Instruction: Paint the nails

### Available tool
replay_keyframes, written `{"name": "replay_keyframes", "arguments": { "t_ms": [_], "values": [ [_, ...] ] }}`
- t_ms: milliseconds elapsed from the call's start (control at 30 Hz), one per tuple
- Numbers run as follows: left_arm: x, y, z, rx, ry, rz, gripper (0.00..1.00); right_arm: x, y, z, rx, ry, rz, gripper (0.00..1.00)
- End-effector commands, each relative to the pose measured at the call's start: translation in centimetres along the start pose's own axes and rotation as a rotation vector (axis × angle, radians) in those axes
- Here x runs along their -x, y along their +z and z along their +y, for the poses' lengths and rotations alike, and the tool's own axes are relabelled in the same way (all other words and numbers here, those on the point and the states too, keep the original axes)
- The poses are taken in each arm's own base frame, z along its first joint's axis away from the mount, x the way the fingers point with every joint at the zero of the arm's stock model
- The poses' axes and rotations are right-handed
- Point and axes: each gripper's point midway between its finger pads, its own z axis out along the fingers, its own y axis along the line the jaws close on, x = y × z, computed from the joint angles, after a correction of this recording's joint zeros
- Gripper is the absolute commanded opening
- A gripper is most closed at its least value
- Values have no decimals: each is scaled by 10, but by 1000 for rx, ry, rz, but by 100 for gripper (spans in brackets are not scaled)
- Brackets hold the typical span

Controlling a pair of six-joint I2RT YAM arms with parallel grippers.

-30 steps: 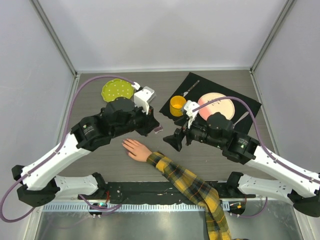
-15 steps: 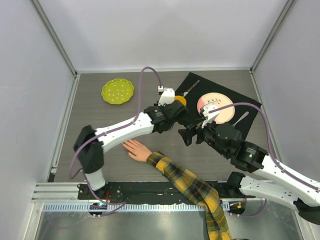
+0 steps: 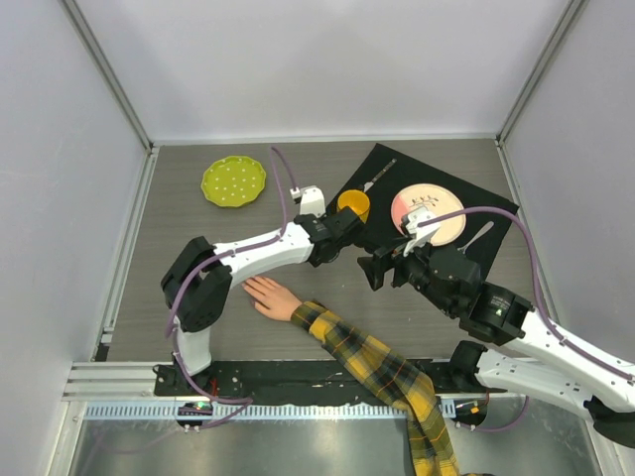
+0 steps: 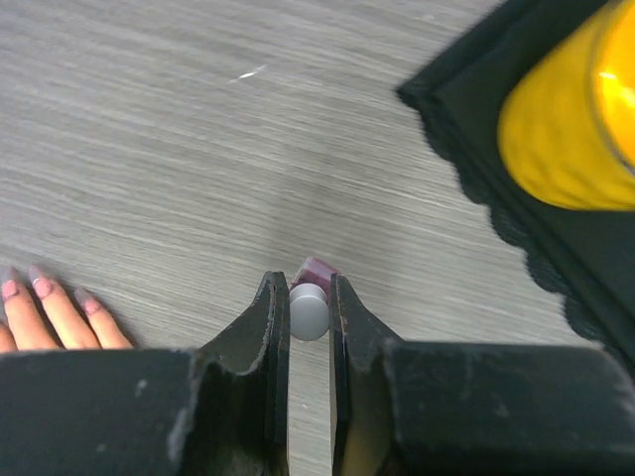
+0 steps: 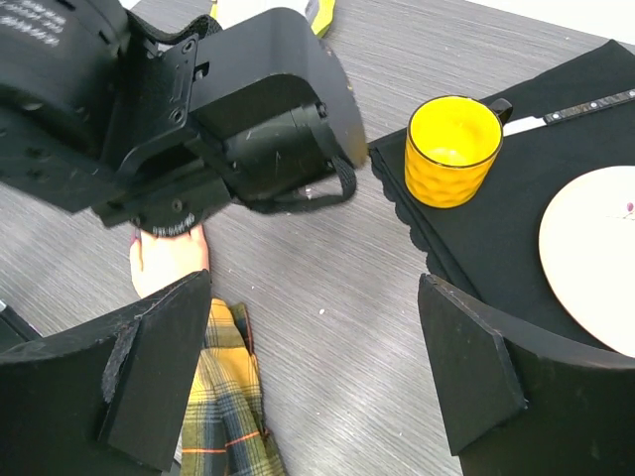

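The left fingers [image 4: 270, 327] are clenched on a small grey-capped bottle [image 4: 309, 309], near the corner of the black mat [image 4: 556, 258] that carries the yellow cup [image 3: 354, 204]. The right fingers [image 5: 159, 372] are spread wide, grasping nothing. The nails [image 4: 42, 285], tinted pink, tip the dummy hand [image 3: 266, 295], which lies flat on the desk [image 4: 149, 149] beside the bottle. Its plaid sleeve [image 3: 387, 372] reaches the near edge.

We are looking into a robotics lab test cell, with blank pale wall panels [image 3: 317, 59] framed by aluminium posts [image 3: 106, 69], two robot arms [image 3: 263, 248] bolted to a metal rail [image 3: 109, 382] at the table [image 3: 169, 213], and staged props such as a yellow cup [image 3: 353, 205], a green dish [image 3: 233, 180] and a mannequin hand [image 3: 266, 295].
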Motion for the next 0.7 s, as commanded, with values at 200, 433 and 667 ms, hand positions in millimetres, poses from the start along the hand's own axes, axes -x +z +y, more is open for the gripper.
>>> {"name": "replay_keyframes", "arguments": {
  "t_ms": [200, 433, 667],
  "values": [
    [-5, 17, 11, 35, -160, 7, 0, 13, -2, 0, 2, 30, -60, 90],
    [-14, 24, 15, 51, -174, 19, 0, 15, -4, 0, 10, 40, -81, 90],
    [-22, 30, 17, 74, -150, 30, 4, 16, -6, 1, 15, 43, -88, 90]
  ]
}}
